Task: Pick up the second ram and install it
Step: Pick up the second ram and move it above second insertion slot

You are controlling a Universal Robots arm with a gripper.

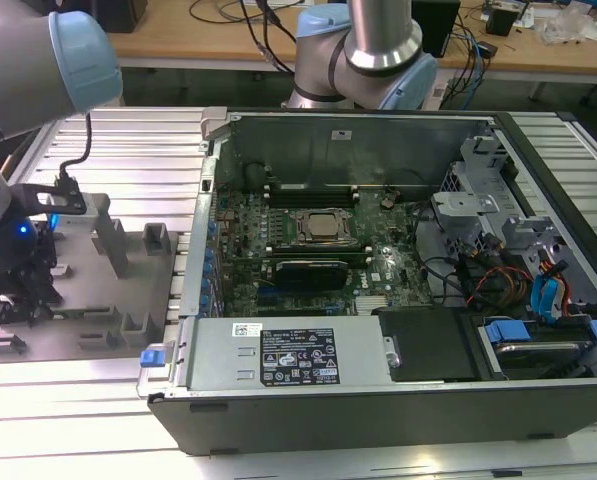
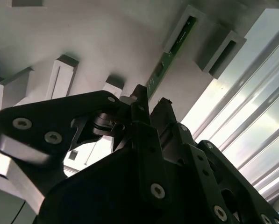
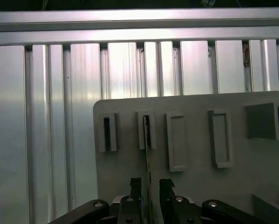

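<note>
Ram [image 3: 147, 140] in tray [image 3: 195, 140], slatted table [image 3: 46, 116]

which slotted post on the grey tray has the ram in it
The post in line with the gripper: the second ram stands in its slot. The neighbouring post's slot is dark, empty.

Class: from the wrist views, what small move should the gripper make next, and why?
Probably close the gripper: it is open and straddles the second ram, which stands edgewise in the holder tray, with gaps showing on both sides.
</note>
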